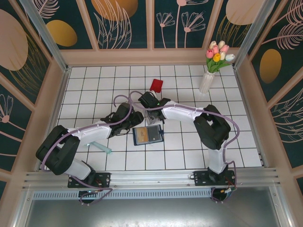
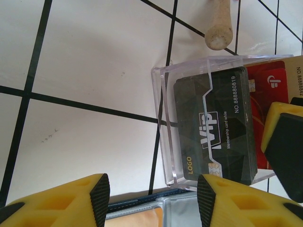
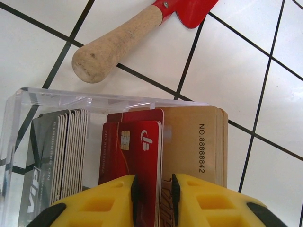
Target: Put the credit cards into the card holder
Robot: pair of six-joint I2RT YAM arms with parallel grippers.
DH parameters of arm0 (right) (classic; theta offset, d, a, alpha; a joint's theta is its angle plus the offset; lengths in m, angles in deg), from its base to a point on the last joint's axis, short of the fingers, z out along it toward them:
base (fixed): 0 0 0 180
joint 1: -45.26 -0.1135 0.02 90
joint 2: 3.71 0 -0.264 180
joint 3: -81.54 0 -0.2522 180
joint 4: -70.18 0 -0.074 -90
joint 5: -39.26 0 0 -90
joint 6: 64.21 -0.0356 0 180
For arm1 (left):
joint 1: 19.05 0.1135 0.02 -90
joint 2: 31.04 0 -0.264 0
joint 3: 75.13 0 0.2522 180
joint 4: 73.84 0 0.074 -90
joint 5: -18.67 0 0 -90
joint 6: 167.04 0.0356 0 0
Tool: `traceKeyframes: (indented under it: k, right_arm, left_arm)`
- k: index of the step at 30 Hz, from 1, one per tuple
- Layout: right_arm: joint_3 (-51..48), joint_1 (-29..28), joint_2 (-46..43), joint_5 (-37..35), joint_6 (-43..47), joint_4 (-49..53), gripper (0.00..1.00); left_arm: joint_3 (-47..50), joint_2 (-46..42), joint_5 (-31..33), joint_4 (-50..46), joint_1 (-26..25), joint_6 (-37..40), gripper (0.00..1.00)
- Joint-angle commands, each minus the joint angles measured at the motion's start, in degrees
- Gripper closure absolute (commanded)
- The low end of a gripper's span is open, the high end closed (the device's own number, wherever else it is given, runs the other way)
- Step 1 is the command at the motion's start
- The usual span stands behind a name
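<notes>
Right tool [image 3: 154, 183] on red card [image 3: 127, 158] beside "NO.88888842"

The top camera looks steeply down from above and behind the arm bases, far enough to take in the whole tiled counter [image 1: 189, 156], while each wrist camera peers past its own yellow jaws from very close, both sharing the clear box [image 2: 160, 94] of credit cards [image 3: 132, 146] and the wooden handle [image 3: 113, 40] end.

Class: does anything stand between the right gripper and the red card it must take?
Nothing visible does. The right gripper is still part open at the red card, which stands in the clear box among other cards.
</notes>
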Motion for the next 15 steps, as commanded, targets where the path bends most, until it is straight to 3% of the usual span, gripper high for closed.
traceKeyframes:
  k: [1,15]
  right_arm:
    - [0.87,-0.06,-1.42,-2.25,0.34,2.12,0.78]
    - [0.69,0.03,-2.73,-3.93,0.86,2.78,0.77]
  left_arm:
    - [-0.51,0.47,-0.67,1.37,0.37,-0.51,0.46]
    - [-0.25,0.6,-1.09,1.54,0.44,-0.55,0.46]
